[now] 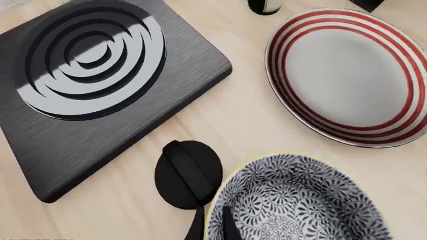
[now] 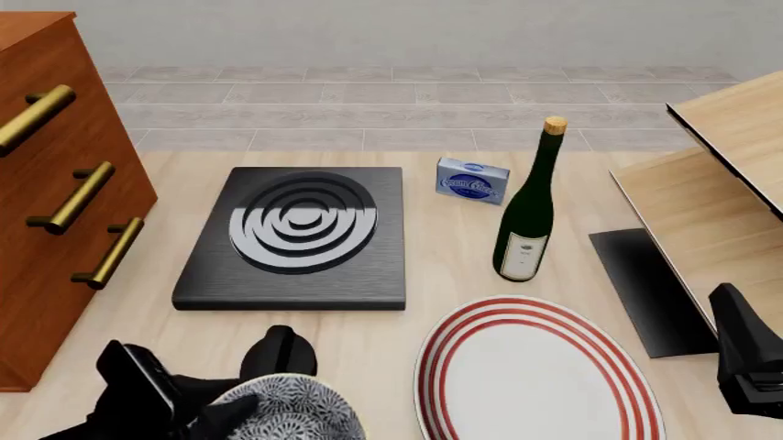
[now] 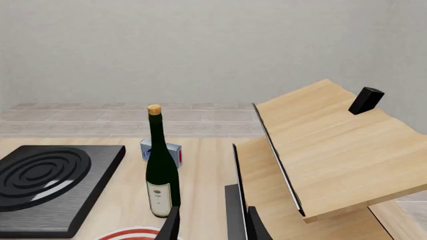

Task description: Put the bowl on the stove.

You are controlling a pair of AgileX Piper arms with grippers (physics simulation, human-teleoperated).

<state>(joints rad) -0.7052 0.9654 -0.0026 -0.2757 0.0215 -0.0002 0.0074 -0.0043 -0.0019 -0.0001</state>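
Note:
The bowl, white with a dense dark floral pattern, sits at the near left of the table, by the front edge. My left gripper is shut on the bowl's rim, one finger outside and one inside. In the front view the left gripper grips the bowl's left side. The stove, a black slab with a ringed burner, lies beyond the bowl. My right gripper stands open at the far right, holding nothing.
A black knob lies between bowl and stove. A red-ringed plate sits right of the bowl. A wine bottle and a blue box stand right of the stove. Wooden drawers flank the left, a wooden shelf the right.

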